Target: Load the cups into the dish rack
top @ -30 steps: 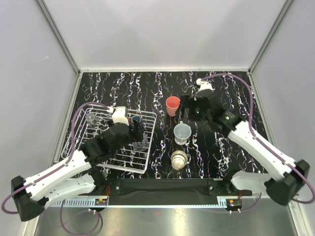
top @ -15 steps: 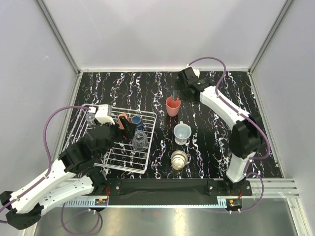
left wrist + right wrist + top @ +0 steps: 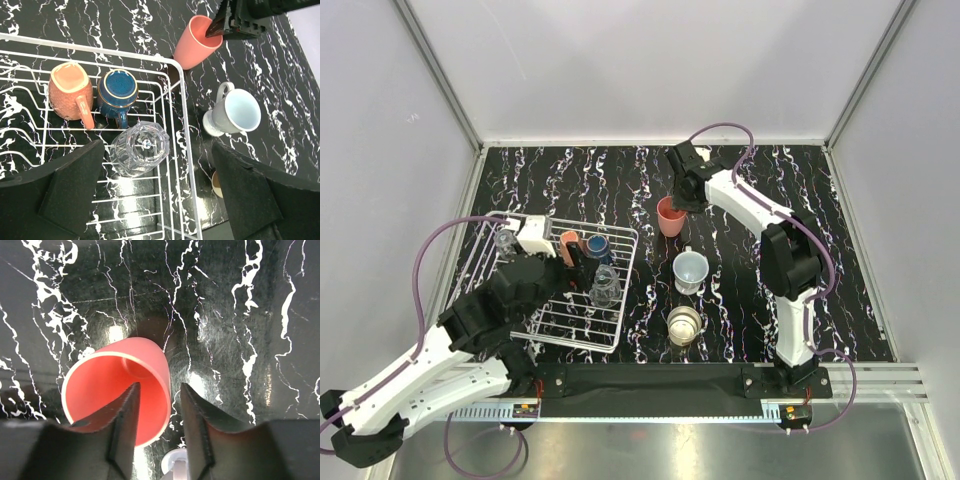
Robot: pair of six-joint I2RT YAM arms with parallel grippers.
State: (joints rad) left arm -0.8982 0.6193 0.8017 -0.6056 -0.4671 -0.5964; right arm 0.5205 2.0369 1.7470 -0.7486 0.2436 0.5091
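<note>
The cups (image 3: 117,90): four are in the dish rack (image 3: 100,49), three remain right of it. The right gripper (image 3: 160,387) straddles the coral-red tumbler (image 3: 107,385) wall there, whether pinching I cannot tell. The left gripper (image 3: 155,150) hangs spread wide over the rack, empty.

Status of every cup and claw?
Coral-red plastic tumbler: on table, right claw straddling its wall.
Salmon mug: in white wire dish rack.
Dark blue cup: in rack.
Clear glasses: in rack.
Pale blue-white mug: on table.
Beige cup: on table.
Left claw: open, empty.
</note>
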